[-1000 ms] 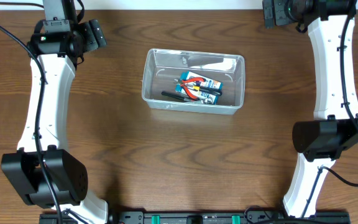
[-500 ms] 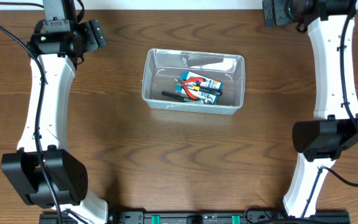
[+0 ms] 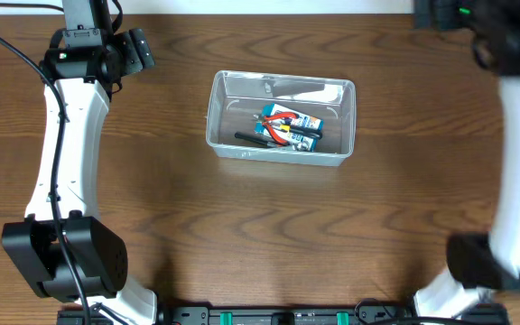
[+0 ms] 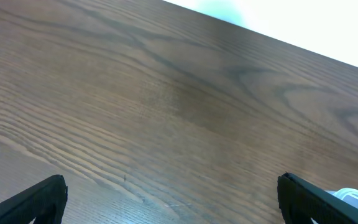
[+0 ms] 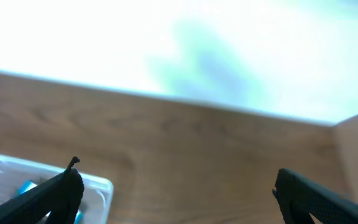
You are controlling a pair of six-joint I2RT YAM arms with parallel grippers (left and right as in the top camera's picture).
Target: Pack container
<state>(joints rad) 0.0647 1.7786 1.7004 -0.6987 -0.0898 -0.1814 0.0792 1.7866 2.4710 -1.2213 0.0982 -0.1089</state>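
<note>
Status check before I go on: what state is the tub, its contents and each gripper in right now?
container: upright on the table, no lid, partly filled.
blue-and-white box: lying inside the container.
red-handled tool: lying inside, against the box.
black tool: lying flat on the container floor.
left gripper: open, empty, above bare table.
right gripper: open, empty, apart from the container.

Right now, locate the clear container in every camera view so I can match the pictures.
Overhead: the container sits at upper centre of the picture.
Left wrist: only one corner shows, at the lower right edge.
Right wrist: a rounded corner shows at the lower left.
Shared landmark: the brown wooden table it rests on.
</note>
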